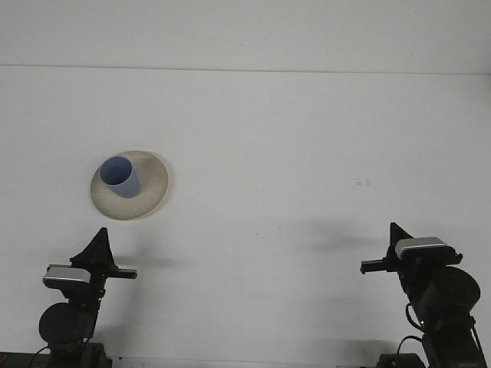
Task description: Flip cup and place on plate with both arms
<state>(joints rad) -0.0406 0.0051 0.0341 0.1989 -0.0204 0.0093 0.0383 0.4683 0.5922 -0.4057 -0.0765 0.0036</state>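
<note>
A blue cup (120, 176) stands mouth up on a beige plate (152, 184) on the left side of the white table. My left gripper (103, 259) is low at the table's front edge, below the plate and well clear of it, holding nothing. My right gripper (381, 259) sits at the front right, far from cup and plate, also empty. Both are seen from behind.
The white table (291, 153) stretches back to its far edge near the top of the view. A small dark mark (363, 182) lies on the right side of the tabletop.
</note>
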